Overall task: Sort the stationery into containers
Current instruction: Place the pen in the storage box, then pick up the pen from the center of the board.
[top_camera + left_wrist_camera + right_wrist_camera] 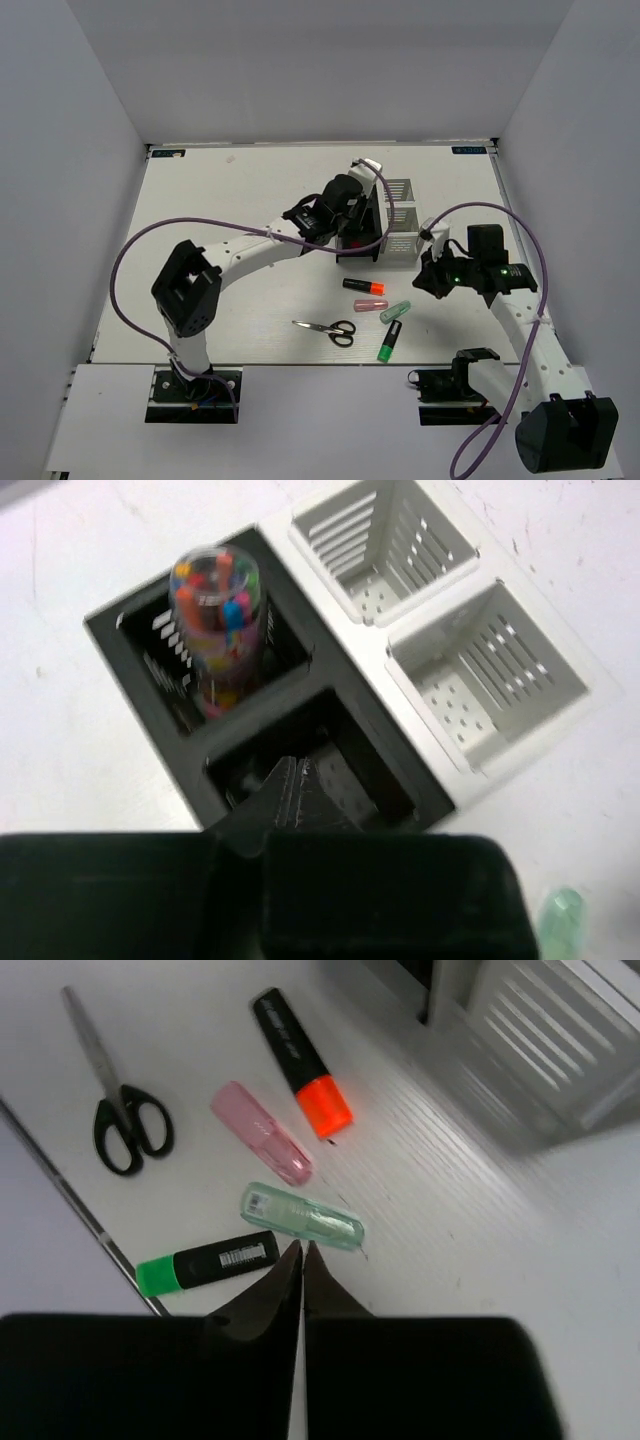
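Nothing legible; a barcode [245, 1254] sits on the green marker [190, 1267]

A white table [250, 190] inside grey walls [320, 70]
The plain walls stand at its left, far and right edges.

Beyond the left fingers [283, 802]: glossy clear plastic tube [215, 620] in matt black plastic organizer [140, 675], white organizer [480, 685] likewise matt; ahead of the right fingers [282, 1285]: smooth translucent mint tube [303, 1217], scissors [118, 1110] with bright metal blades.
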`<state>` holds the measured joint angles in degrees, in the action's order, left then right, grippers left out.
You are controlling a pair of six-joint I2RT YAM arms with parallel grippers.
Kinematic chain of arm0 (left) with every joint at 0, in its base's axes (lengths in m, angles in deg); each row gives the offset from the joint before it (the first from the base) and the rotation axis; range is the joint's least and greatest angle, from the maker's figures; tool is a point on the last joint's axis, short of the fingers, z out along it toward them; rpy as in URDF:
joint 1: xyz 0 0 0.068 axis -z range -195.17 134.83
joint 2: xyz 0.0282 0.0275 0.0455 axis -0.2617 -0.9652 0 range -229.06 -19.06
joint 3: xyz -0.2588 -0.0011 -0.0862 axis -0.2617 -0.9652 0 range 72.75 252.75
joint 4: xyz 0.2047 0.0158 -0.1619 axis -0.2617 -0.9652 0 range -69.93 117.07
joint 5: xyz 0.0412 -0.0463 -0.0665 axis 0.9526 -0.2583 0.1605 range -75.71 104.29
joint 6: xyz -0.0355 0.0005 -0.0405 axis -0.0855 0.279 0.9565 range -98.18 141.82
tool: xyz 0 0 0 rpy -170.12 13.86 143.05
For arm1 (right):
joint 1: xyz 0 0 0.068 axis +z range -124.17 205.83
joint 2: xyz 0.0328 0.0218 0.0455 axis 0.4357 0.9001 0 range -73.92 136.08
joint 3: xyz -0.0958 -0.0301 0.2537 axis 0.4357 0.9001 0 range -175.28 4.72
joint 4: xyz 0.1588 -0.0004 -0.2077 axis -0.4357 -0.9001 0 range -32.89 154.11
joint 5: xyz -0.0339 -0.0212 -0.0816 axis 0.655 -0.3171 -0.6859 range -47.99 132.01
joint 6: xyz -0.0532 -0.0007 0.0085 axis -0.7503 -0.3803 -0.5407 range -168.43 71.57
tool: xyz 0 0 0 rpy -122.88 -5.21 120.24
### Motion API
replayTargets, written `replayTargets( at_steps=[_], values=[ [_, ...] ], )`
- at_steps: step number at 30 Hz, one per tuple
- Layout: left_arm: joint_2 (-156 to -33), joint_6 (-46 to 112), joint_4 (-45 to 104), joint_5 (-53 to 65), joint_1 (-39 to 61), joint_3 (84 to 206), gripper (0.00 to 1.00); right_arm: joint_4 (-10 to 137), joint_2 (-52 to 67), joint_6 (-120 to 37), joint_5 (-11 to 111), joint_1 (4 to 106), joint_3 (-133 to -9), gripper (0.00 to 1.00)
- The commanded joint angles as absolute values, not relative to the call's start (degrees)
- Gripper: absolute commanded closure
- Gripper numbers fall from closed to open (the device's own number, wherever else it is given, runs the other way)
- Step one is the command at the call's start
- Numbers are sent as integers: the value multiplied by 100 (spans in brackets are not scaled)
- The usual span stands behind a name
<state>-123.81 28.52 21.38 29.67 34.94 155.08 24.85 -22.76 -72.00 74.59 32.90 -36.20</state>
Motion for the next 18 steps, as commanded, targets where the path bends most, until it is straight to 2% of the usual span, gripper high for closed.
replayTargets(
  at_steps=[1, 2, 3, 5, 6, 8, 9, 11, 13, 14, 18],
  values=[
    [-11357, 3446, 970, 2977, 3528, 15984, 100, 2517, -2241, -9139, 8942, 3409, -3292, 84],
    [-11224, 3674, 680, 2976, 3537, 15977, 100, 2570, -2206, -9445, 9269, 3427, -3237, 68],
    [-10935, 3815, 68, 3081, 3537, 15959, 100, 2640, -2145, -9666, 9377, 3505, -3184, 57],
    [-10424, 4384, -1084, 3561, 3449, 15540, 44, 2667, -1619, -10203, 9404, 3786, -3280, 41],
    [-9953, 4553, -1316, 3696, 3423, 15093, 29, 2641, -1443, -10230, 9335, 3857, -3429, 36],
    [-8943, 4870, -1941, 3968, 3239, 14084, 15, 2570, -740, -10494, 9158, 4121, -3658, 32],
    [-8711, 4924, -2029, 4022, 3116, 13826, 10, 2840, -573, -10424, 9088, 4182, -3711, 32],
    [-7740, 4977, -2285, 4049, 2922, 12934, 6, 3255, -406, -10020, 8756, 4462, -3711, 31],
    [-7313, 4968, -2372, 4031, 2501, 12533, 3, 3616, -334, -9722, 8429, 4708, -3781, 29],
    [-6702, 4942, -2364, 4022, 2404, 12061, 2, 3677, -116, -9677, 8011, 4875, -3825, 29],
    [-5872, 4880, -2329, 3558, 1754, 11512, 2, 4842, 105, -8993, 7086, 5429, -3738, 29]
  ],
)
